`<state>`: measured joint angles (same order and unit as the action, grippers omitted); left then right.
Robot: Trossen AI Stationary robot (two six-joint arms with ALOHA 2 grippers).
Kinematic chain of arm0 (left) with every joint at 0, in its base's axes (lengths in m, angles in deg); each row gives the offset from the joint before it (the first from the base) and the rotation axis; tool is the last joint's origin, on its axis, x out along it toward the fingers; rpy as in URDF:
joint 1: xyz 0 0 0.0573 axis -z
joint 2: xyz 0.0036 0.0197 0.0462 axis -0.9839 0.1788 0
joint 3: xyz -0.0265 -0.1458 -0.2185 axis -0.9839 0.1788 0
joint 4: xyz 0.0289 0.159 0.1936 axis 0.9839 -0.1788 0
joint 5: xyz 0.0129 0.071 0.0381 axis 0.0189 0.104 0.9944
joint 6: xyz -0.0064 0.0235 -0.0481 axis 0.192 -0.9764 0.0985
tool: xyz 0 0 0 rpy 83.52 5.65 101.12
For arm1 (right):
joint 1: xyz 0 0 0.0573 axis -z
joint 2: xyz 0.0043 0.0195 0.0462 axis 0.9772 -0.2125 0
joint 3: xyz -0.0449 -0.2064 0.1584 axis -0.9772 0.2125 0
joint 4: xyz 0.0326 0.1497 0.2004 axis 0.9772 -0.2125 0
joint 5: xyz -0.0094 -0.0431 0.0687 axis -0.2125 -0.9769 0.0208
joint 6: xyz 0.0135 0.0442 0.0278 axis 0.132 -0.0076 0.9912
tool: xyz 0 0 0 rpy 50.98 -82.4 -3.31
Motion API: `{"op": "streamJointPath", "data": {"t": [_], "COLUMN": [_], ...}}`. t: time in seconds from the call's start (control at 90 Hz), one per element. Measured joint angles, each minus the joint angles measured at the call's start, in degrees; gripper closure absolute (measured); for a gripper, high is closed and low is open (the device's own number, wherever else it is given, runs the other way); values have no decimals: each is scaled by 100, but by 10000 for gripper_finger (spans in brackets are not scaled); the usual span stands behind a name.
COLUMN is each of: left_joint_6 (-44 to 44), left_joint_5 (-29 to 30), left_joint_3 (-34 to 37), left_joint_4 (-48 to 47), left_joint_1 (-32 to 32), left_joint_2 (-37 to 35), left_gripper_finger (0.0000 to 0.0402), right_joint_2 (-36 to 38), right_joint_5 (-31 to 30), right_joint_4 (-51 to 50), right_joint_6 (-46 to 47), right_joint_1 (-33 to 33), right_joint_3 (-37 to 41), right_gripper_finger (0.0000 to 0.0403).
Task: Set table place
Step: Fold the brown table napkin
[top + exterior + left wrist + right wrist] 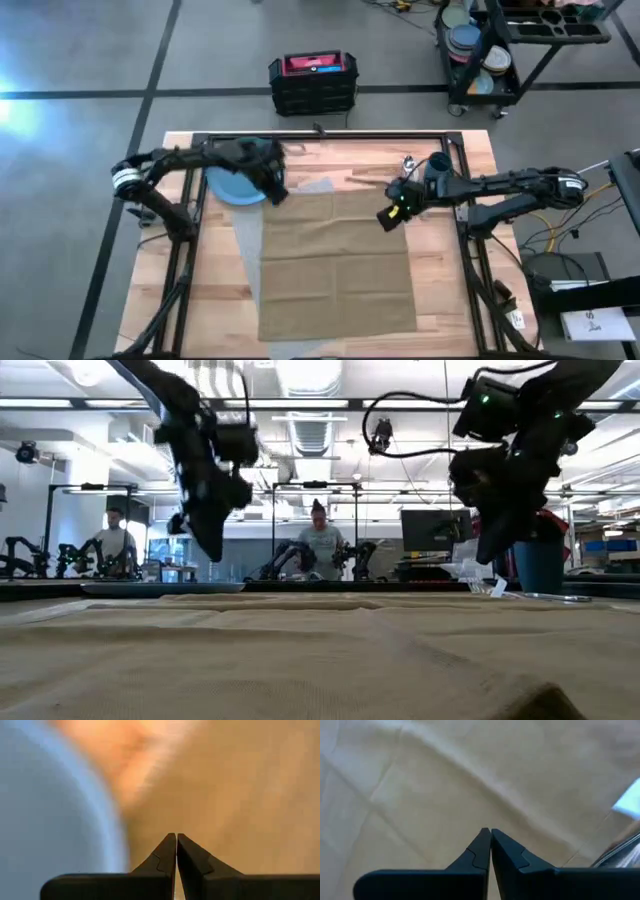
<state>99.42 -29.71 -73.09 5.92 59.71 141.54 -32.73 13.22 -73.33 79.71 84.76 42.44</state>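
**Inspector:** On the wooden table (440, 290), the tan napkin (335, 265) lies spread open as one large sheet, its long axis running from the far edge toward the near edge. It covers most of the grey placemat (250, 245), which shows only as a strip along the napkin's left side and as a corner at its far edge.

**Clerk:** And the grippers?

**Inspector:** The left gripper (277, 192) hangs above the napkin's far left corner, jaws pressed together and holding nothing. The right gripper (386, 218) hangs above the far right edge, jaws likewise closed and empty. The low view shows both lifted clear of the cloth.

**Clerk:** The remaining items?

**Inspector:** The blue plate (232, 186) sits just beside the left gripper, at the far left, partly under that arm. The dark-blue cup (438, 163) stands beyond the right gripper, with silver cutlery (408, 162) near it; individual pieces cannot be told apart.

**Clerk:** Which relation governs the next move?

**Inspector:** In my judgement, each far corner lies directly below its nearer gripper, so folding along the long axis suits both arms together.
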Motion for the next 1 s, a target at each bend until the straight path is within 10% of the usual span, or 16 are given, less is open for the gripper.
{"op": "streamJointPath", "data": {"t": [0.289, 1.0], "left_joint_6": [1192, 1938], "left_joint_5": [600, -320], "left_joint_3": [513, 479], "left_joint_4": [1029, 1443], "left_joint_1": [1820, 2488], "left_joint_2": [520, 723], "left_gripper_finger": [402, 402], "right_joint_2": [-103, 38], "right_joint_5": [-123, -505], "right_joint_4": [144, 52], "right_joint_6": [722, 3211], "right_joint_1": [-697, -3110], "right_joint_3": [482, 616], "right_gripper_finger": [403, 403]}}
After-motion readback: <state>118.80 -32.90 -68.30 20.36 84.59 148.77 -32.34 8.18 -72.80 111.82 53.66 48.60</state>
